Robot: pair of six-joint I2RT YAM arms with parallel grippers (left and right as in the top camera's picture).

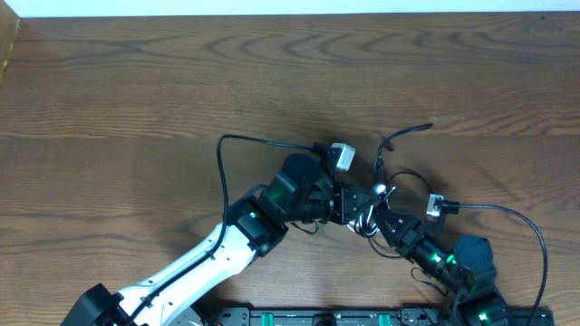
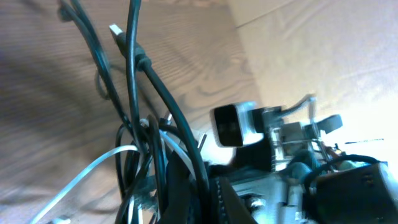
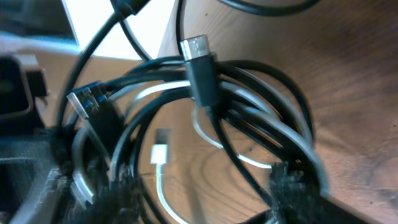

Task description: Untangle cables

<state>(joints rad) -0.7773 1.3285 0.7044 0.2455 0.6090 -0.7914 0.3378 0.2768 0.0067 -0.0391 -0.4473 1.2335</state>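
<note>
The cables (image 1: pixel 366 220) hang in a small knot of black and white loops above the wooden table, between my two grippers. One black cable end (image 1: pixel 405 134) trails up and to the right. My left gripper (image 1: pixel 352 205) reaches in from the left. In the left wrist view it (image 2: pixel 199 202) looks shut on black cables (image 2: pixel 155 93) that rise from its jaws. My right gripper (image 1: pixel 382 217) reaches in from the lower right. In the right wrist view its fingers (image 3: pixel 193 193) are spread apart, with the bundle (image 3: pixel 249 93) draped across them. A black plug (image 3: pixel 200 59) and a white plug (image 3: pixel 161 153) show.
Thicker black robot cables arc over the table at the left (image 1: pixel 222 172) and right (image 1: pixel 530 226). The right wrist camera block (image 2: pixel 233 124) sits close to the left jaws. The table's far edge (image 1: pixel 290 13) runs along the top.
</note>
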